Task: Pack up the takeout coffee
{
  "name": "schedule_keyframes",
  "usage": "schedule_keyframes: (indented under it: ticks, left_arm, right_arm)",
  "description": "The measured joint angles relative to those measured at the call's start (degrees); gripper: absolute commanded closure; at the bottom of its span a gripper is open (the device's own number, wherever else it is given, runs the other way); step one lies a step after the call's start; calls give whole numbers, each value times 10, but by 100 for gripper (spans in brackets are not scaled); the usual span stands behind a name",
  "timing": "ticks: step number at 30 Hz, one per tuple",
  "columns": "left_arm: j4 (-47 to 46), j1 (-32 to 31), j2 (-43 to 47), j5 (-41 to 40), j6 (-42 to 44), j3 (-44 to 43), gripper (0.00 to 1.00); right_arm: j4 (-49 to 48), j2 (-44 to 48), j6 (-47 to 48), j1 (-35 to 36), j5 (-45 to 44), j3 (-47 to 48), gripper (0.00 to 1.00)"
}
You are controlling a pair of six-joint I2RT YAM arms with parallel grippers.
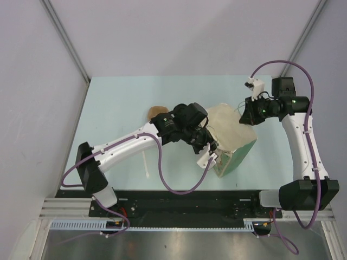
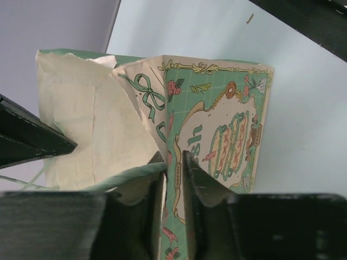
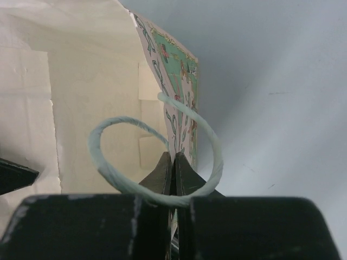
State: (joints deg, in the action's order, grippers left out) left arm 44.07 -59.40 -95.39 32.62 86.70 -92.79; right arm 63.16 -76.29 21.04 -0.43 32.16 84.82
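**Right gripper** [image 3: 173,160]: the jaws are fully closed, pinching the rim of the paper bag [image 3: 179,70]. The bag's pale green cord handle [image 3: 108,162] loops around the fingertips.

**Left gripper** [image 2: 172,157]: the jaws are narrow and straddle a folded corner of the same bag. They are not clamping the paper.

**Printing:** Just beyond the left fingers, the green outer wall shows the script letters "Sh". The rest of the word is hidden. A ribbon bow, flowers and a tiered cake surround it.

**Bag interior:** The walls are plain cream. No contents can be made out in either wrist view.

**Takeout coffee** [image 1: 156,112]: as far as it can be identified, this is the small brown item on the table [image 1: 119,92]. It lies outside the bag, beyond the left wrist and partly hidden by it.

**Stir stick** [image 1: 145,162]: a white stick lies beside the left forearm.
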Motion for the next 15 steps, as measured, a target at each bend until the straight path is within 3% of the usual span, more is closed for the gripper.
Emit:
schedule_keyframes:
  ticks: [2,5,7,9,15]
  left_arm:
    - [-13,0,6,-2,-21,9,57]
    - [-43,2,19,-7,-75,24,31]
    - [-70,6,34,-8,-129,37,26]
    - [-92,11,54,-3,-185,46,15]
    - [-181,32,155,35,-360,97,0]
  right_arm:
    - [0,2,0,0,-1,0,100]
    - [-2,10,0,0,-5,1,100]
    - [-5,19,0,0,-5,1,100]
    - [-7,29,0,0,-7,4,100]
    - [-12,50,-19,0,-14,8,100]
